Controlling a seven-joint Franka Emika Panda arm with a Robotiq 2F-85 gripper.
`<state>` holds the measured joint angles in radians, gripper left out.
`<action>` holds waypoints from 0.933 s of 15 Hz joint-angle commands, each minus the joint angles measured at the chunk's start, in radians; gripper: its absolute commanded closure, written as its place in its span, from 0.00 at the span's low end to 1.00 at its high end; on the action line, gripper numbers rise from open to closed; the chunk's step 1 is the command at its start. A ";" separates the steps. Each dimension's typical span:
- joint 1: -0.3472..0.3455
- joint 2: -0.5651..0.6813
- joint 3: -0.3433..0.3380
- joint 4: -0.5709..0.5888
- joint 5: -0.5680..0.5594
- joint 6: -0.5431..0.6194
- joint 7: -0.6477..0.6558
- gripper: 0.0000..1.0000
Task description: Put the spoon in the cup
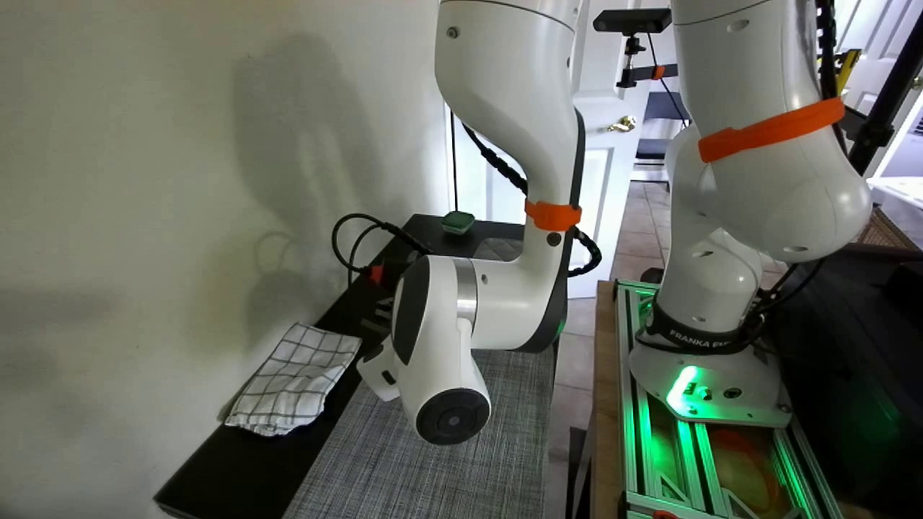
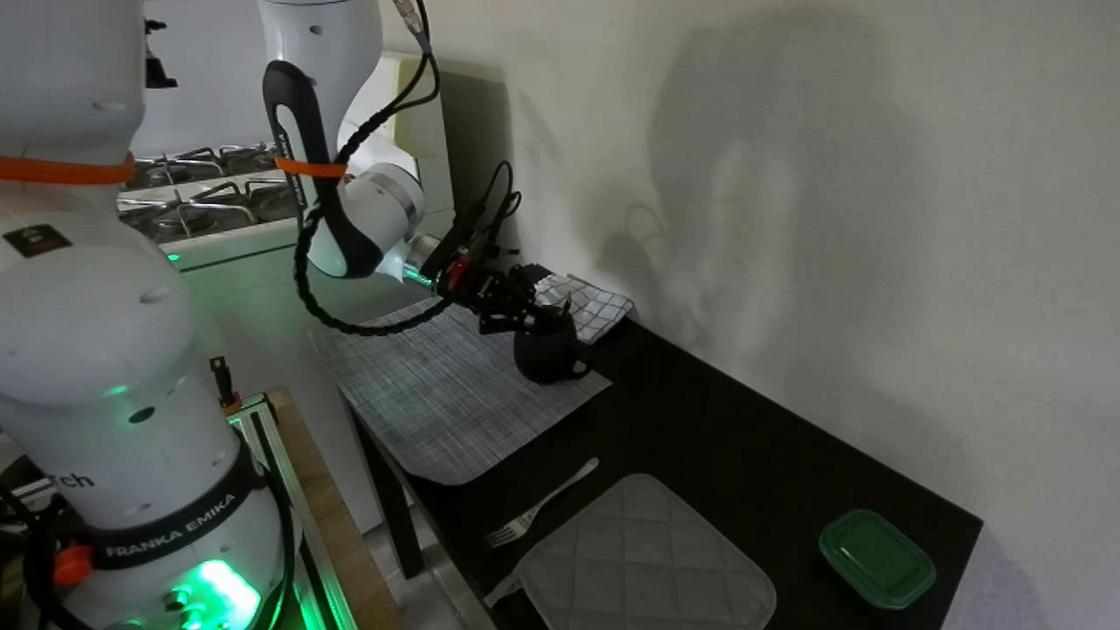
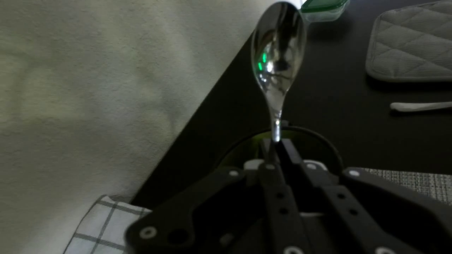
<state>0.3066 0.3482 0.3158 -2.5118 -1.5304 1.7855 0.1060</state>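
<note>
The spoon [image 3: 279, 53] is shiny metal in the wrist view, its bowl pointing up and away. My gripper [image 3: 277, 141] is shut on its thin handle. The fingertips are over the mouth of the dark cup [image 3: 330, 144], and the lower handle is hidden by the fingers. In an exterior view the squat dark cup [image 2: 547, 359] stands upright at the placemat's edge, its handle at the right. The gripper [image 2: 528, 322] reaches in from the left at its rim. A thin dark tip, perhaps the spoon, sticks up there. The arm hides all three in the remaining exterior view.
A checked cloth [image 2: 591, 306] lies behind the cup by the wall. The grey placemat [image 2: 437, 411] lies on the black table. A fork [image 2: 544, 505], a grey quilted pad [image 2: 652, 560] and a green-lidded container [image 2: 877, 558] lie on the table nearer the camera.
</note>
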 commanded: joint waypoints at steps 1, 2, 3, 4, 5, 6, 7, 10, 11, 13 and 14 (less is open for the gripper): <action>0.003 0.033 0.003 0.015 -0.036 -0.010 0.031 0.76; 0.003 0.031 0.003 0.014 -0.039 -0.009 0.033 0.62; 0.002 0.029 0.003 0.014 -0.044 -0.009 0.033 0.53; 0.002 0.027 0.003 0.016 -0.047 -0.009 0.033 0.47; 0.001 0.025 0.003 0.018 -0.051 -0.009 0.033 0.38; 0.000 0.020 0.003 0.018 -0.055 -0.007 0.033 0.32; -0.002 0.011 0.004 0.017 -0.055 -0.004 0.030 0.23; -0.009 -0.020 0.006 0.009 -0.039 0.007 0.023 0.01; -0.019 -0.041 0.008 0.007 -0.017 0.024 0.012 0.00; -0.042 -0.086 0.007 0.003 0.017 0.057 -0.007 0.00; -0.051 -0.096 0.002 0.007 0.028 0.070 -0.009 0.00</action>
<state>0.2912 0.3168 0.3157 -2.4871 -1.5465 1.7912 0.1067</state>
